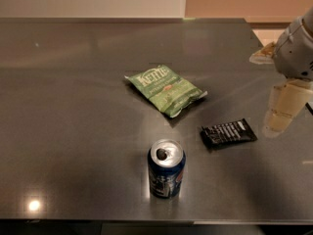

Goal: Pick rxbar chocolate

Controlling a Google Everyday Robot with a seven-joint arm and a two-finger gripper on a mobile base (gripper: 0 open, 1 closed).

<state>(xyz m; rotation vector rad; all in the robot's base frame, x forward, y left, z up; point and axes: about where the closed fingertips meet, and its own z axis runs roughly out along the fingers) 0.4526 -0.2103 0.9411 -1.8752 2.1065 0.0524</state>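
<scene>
The rxbar chocolate [228, 133] is a small flat black wrapped bar with white print. It lies on the dark table [73, 106], right of centre, in the camera view. My gripper [281, 116] hangs at the right edge of the view, just right of the bar and a little above the table, with its pale fingers pointing down. It holds nothing that I can see.
A green Kettle chip bag [166, 89] lies up and left of the bar. An opened blue soda can [166, 174] stands upright near the front edge, left of the bar. The table's right edge runs behind my arm.
</scene>
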